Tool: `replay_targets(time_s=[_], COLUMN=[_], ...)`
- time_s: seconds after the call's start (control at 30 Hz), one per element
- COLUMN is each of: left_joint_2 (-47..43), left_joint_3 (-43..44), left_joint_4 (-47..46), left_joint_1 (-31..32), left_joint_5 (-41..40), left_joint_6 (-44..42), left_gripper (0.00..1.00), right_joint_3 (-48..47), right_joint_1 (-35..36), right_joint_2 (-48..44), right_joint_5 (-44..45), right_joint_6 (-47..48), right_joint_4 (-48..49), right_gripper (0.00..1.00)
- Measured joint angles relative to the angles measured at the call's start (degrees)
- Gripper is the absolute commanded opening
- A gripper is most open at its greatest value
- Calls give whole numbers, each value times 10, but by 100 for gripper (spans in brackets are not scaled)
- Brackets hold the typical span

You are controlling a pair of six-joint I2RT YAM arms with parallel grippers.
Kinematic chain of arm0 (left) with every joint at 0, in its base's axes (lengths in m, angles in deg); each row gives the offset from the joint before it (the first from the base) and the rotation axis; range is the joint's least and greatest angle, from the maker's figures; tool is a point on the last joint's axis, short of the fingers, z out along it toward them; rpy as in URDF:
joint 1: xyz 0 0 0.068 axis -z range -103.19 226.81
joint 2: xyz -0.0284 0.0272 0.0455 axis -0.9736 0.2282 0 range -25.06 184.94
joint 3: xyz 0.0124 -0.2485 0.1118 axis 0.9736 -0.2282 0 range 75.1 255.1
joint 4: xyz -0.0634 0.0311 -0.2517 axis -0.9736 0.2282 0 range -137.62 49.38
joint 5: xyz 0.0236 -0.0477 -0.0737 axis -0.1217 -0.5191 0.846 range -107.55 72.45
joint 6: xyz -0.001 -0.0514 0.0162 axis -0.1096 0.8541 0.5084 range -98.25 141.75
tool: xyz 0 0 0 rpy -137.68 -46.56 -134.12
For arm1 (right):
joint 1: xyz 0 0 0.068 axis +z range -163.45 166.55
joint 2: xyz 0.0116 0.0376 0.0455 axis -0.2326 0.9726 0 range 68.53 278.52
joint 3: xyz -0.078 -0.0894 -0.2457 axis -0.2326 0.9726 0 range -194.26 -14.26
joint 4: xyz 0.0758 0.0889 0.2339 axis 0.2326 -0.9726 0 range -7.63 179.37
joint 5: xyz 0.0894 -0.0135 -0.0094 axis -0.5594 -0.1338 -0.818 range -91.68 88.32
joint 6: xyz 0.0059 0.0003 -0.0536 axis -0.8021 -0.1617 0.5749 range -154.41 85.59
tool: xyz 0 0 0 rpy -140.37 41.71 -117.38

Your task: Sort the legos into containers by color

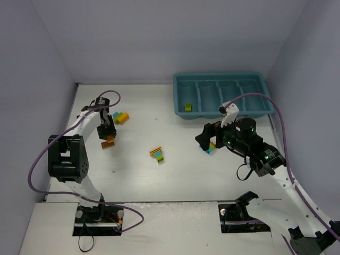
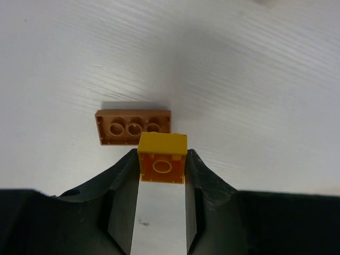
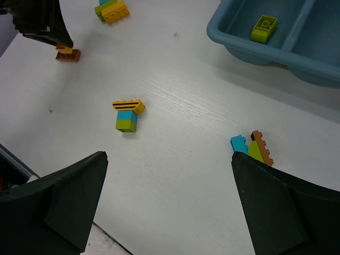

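My left gripper (image 1: 109, 137) is shut on a small yellow brick (image 2: 162, 158) just above the table. An orange-brown flat brick (image 2: 134, 126) lies upside down right beyond it; it also shows in the top view (image 1: 108, 144). My right gripper (image 1: 206, 139) is open and empty; a cyan, green and brown clump (image 3: 253, 147) lies by its right finger. A yellow, cyan and green clump (image 1: 157, 154) lies mid-table, also in the right wrist view (image 3: 127, 113). A green, yellow and cyan clump (image 1: 121, 117) lies behind the left gripper. One green brick (image 1: 188, 107) lies in the leftmost compartment of the teal tray (image 1: 223, 79).
Grey walls close in the white table on the left, back and right. The tray stands at the back right near the wall. My right arm's purple cable (image 1: 281, 122) arches over the tray's right end.
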Motion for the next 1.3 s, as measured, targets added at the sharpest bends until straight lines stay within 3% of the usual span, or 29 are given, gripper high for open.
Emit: replay_targets(time_s=[0.27,0.4,0.5,0.8,1.03,1.3], left_joint_2=[-141,-198,-207,-184,-179,-161], left_joint_3=[-6,-24,-26,25,40,49], left_joint_4=[-59,-143,-205,-303,-369,-388], left_joint_1=[37,89,136,250,276,286], left_joint_5=[123,184,212,201,174,170], left_joint_6=[96,203,288,474,569,610], left_gripper=[7,7,7,7,8,8], right_joint_3=[0,0,-2,-31,-62,-102], right_joint_1=[0,0,2,26,27,30], right_joint_2=[24,35,54,142,203,244], right_joint_5=[-26,-41,-51,-56,-47,-30], right_joint_6=[-11,-21,-28,-28,-24,-6], right_joint_4=[32,73,111,228,296,332], right_gripper=[99,78,77,74,73,70])
